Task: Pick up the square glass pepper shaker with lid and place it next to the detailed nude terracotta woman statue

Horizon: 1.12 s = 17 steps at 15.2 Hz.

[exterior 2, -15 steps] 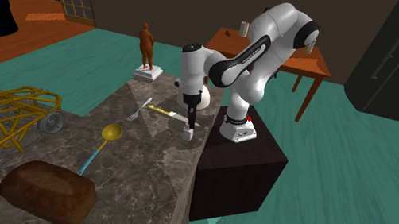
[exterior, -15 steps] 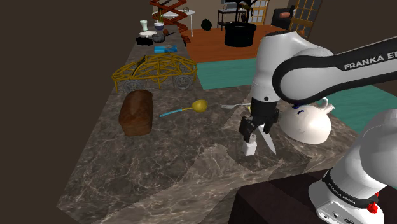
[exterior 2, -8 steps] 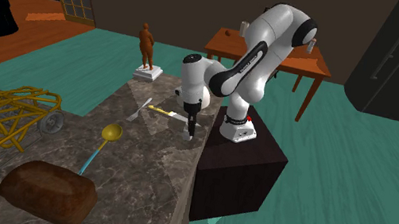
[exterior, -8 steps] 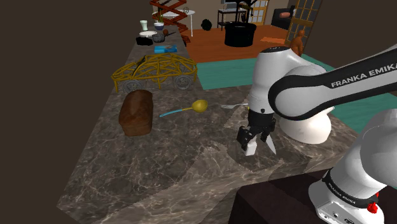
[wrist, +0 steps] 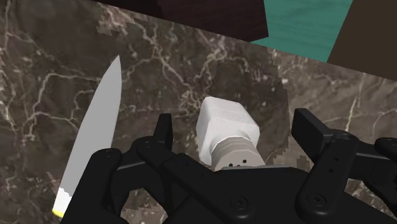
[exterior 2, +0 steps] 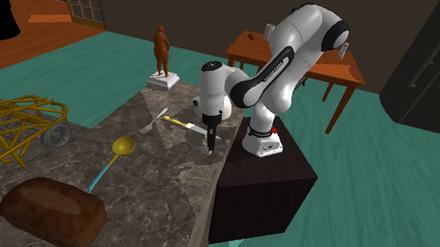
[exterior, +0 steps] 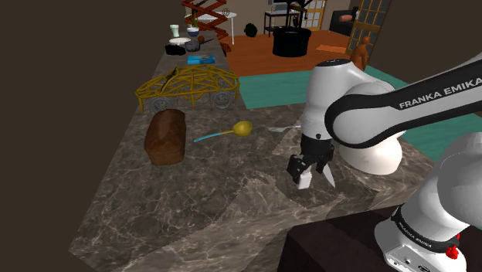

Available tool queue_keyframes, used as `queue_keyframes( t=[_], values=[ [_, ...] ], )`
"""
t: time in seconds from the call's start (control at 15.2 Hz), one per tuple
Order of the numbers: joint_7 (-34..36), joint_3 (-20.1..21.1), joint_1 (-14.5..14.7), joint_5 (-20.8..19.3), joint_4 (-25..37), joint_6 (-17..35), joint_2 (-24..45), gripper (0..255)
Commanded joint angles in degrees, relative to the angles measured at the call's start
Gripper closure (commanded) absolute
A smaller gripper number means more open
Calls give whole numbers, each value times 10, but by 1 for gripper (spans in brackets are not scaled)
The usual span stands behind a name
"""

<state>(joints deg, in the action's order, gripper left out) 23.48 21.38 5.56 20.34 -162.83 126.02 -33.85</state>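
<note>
The end effector hangs low over the dark marbled worktop, close to its edge by the stand. In the wrist view its two black fingers stand apart, one on each side of the pepper shaker with a gap showing at both sides, so nothing is clamped. The shaker is a white square body with a grey round lid pierced by small holes. It stands upright on the worktop between the fingers.

A knife lies just beside the shaker, its grey blade flat on the stone and a yellow handle at one end.

In the shoulder view a white rounded vessel sits at about two o'clock from the end effector. A gold-bowled spoon with a blue handle lies at ten o'clock, and a brown loaf lies farther out, between nine and ten. A yellow wire car stands beyond the loaf, at twelve o'clock from it.

The terracotta woman statue stands upright on a pale base at the worktop's far corner — about eleven o'clock from the end effector in the second exterior view, and well apart from the shaker.
</note>
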Motion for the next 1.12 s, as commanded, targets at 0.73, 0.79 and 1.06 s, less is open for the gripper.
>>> queue_keyframes(
  t=[0.73, 0.79, 1.06],
  values=[
    [2, -4, 0, -4, 8, -21, -13, 255],
    [2, -6, -1, -6, 13, -32, -19, 255],
    [6, -14, -2, -13, 32, -72, -41, 255]
  ],
)
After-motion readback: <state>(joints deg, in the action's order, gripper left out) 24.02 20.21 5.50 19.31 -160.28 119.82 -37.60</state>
